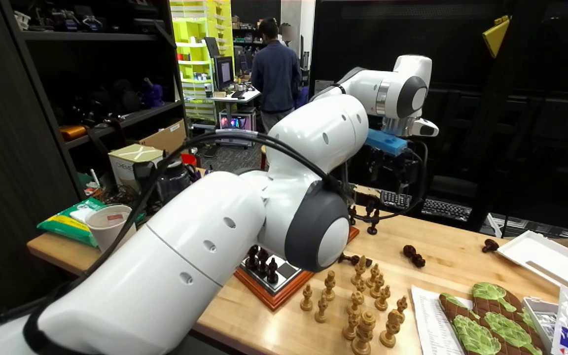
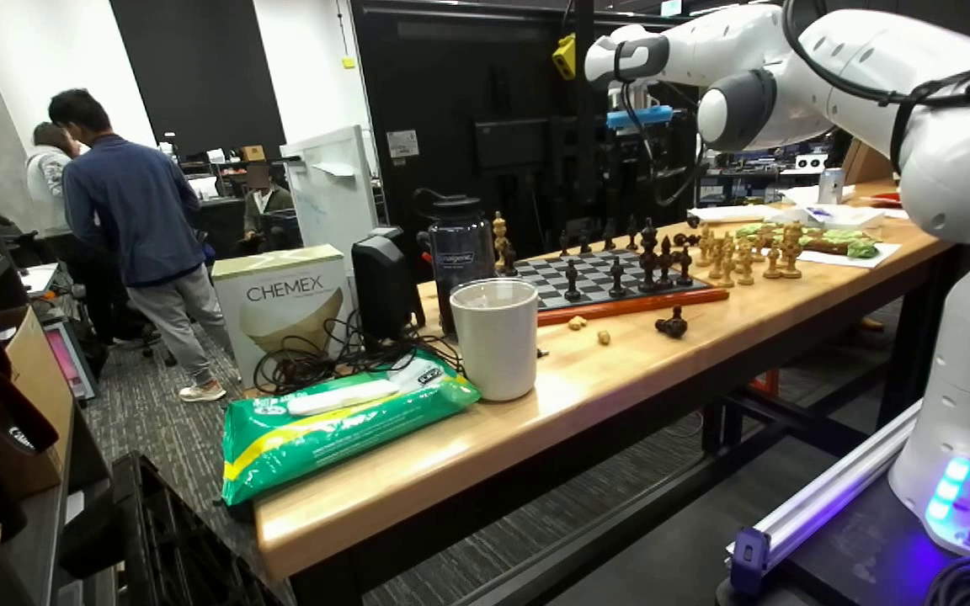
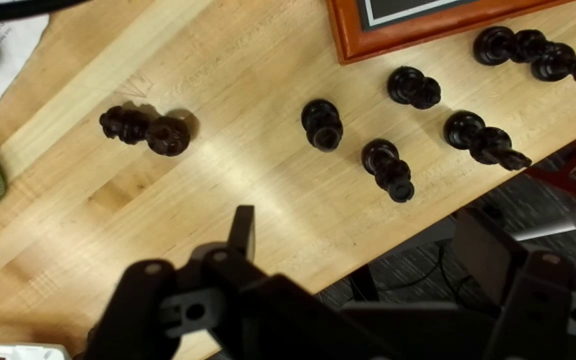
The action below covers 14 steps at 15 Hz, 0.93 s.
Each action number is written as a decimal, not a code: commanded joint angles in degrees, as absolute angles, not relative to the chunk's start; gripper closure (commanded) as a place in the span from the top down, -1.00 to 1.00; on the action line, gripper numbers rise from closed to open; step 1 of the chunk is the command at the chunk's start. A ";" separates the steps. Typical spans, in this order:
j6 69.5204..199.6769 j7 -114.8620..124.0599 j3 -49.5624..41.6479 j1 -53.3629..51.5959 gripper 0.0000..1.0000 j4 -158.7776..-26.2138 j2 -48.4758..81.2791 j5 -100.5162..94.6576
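Observation:
My gripper (image 3: 357, 225) is open and empty above the table's edge in the wrist view. It hangs below the blue-topped wrist in an exterior view (image 1: 395, 167). The nearest thing in the wrist view is an upright dark chess piece (image 3: 389, 171). More dark pieces stand close by, such as one piece (image 3: 322, 125) and a taller one (image 3: 485, 140). Another dark piece (image 3: 145, 130) lies on its side; it also shows in an exterior view (image 1: 413, 256). The red-rimmed chessboard (image 3: 418, 42) carries dark pieces in an exterior view (image 2: 636, 307).
Several light wooden pieces (image 1: 358, 298) stand beside the board. A brown-green oven mitt (image 1: 498, 320) and a white tray (image 1: 555, 264) lie beyond them. A white cup (image 2: 495, 341), green wipes pack (image 2: 350, 429), dark bottle (image 2: 460, 252) and Chemex box (image 2: 283, 307) stand at the opposite end.

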<state>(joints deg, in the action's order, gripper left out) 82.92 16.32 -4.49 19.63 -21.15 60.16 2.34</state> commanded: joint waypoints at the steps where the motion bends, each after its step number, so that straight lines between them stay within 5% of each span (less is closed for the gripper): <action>1: 81.89 16.64 -4.16 19.55 1.00 -22.62 58.48 2.71; 14: 81.52 16.74 -3.35 19.66 1.00 -22.21 59.09 4.01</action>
<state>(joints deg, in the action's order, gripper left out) 82.79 16.32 -3.95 19.61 -21.26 60.14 3.39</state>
